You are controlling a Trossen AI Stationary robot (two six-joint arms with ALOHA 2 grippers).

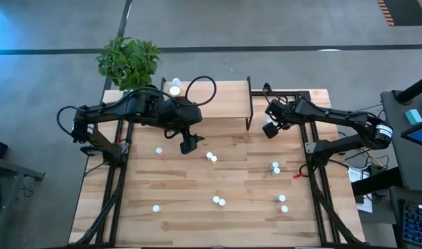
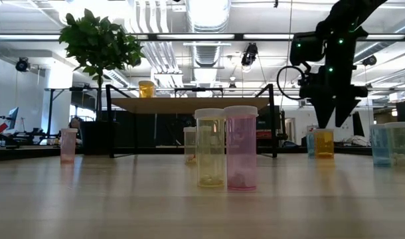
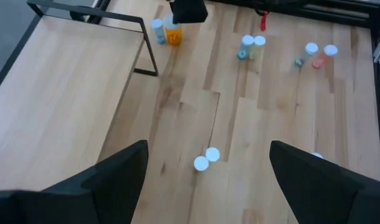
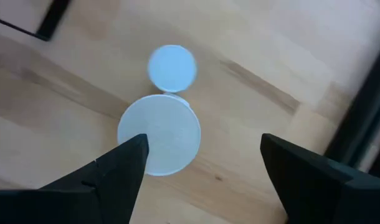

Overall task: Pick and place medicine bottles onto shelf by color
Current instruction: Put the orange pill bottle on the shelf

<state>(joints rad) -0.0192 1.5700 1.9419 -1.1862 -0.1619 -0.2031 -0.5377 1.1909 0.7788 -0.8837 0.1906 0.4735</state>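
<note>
The shelf stands at the table's far side with one orange bottle on it. Medicine bottles stand upright in scattered pairs on the tabletop, among them a yellow one and a pink one. My right gripper hangs open, pointing down, just above an orange bottle beside the shelf's right legs. In its wrist view that bottle's wide white cap lies by one finger, and a smaller cap lies beyond. My left gripper is open, raised over the table's middle.
A potted plant stands behind the shelf's left end. More bottles stand at the left, in the middle, at the right and near the front edge. Black arm frames flank the table.
</note>
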